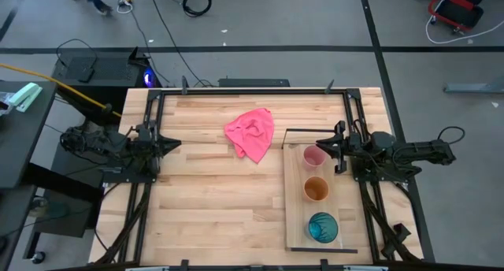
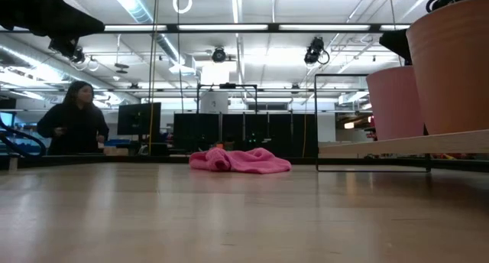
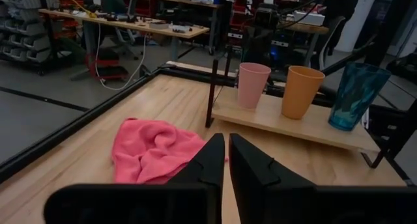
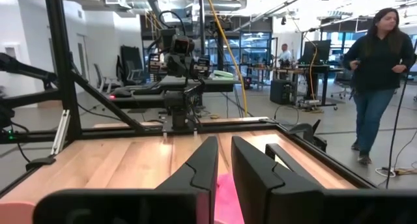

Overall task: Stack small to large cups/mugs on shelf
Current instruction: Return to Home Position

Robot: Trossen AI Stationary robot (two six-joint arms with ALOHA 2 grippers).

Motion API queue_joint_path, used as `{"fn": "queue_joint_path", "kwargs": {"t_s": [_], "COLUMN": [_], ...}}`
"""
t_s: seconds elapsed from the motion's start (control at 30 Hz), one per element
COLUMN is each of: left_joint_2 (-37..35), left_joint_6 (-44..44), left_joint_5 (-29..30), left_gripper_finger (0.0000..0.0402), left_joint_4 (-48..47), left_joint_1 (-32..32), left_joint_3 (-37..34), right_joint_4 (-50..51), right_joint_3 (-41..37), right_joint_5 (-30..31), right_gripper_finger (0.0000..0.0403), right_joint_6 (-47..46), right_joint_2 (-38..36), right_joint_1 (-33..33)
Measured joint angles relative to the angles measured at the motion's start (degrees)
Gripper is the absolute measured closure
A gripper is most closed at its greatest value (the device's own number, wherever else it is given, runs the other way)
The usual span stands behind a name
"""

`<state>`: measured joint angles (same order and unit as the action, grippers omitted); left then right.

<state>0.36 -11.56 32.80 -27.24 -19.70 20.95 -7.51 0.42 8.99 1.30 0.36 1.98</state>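
Observation:
Three cups stand upright on their bases in a row on the shelf (image 1: 295,224), a light board at the table's right: the pale pink cup (image 1: 315,156) farthest, the orange-brown cup (image 1: 316,189) in the middle, the teal cup (image 1: 322,227) nearest. The left wrist view shows the pink cup (image 3: 253,84), the orange cup (image 3: 301,91), the teal cup (image 3: 357,95) and the shelf (image 3: 293,123). My left gripper (image 1: 175,145) hovers shut at the table's left edge. My right gripper (image 1: 321,145) hovers slightly open just beyond the pink cup, above the shelf's far end. Neither touches anything.
A crumpled pink cloth (image 1: 252,133) lies on the tabletop at the far middle, left of the shelf. The shelf's thin black wire frame (image 2: 317,121) rises at its far end. A person (image 2: 76,118) stands in the room beyond the table.

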Motion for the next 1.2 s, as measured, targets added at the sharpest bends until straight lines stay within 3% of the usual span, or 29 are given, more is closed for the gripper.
{"fn": "queue_joint_path", "kwargs": {"t_s": [0.17,0.57,1.03,1.2], "left_joint_2": [0.0,0.0,0.02,0.02], "left_joint_6": [-0.8,7.3,-0.06,1.83], "left_joint_5": [0.01,0.02,-0.02,-0.02], "left_gripper_finger": [0.0365,0.0368,0.0361,0.0367], "left_joint_4": [0.07,23.62,22.93,22.62], "left_joint_1": [0.0,-0.02,-0.02,-0.02], "left_joint_3": [-0.32,-11.25,-12.5,-12.5], "right_joint_4": [0.65,0.63,0.63,0.63], "right_joint_3": [0.01,0.01,0.01,0.01], "right_joint_5": [0.0,0.0,0.0,0.0], "right_gripper_finger": [0.035,0.035,0.035,0.035], "right_joint_6": [-0.15,-0.2,-0.22,-0.22], "right_joint_2": [0.0,0.0,0.0,0.0], "right_joint_1": [0.02,0.02,0.02,0.02]}}
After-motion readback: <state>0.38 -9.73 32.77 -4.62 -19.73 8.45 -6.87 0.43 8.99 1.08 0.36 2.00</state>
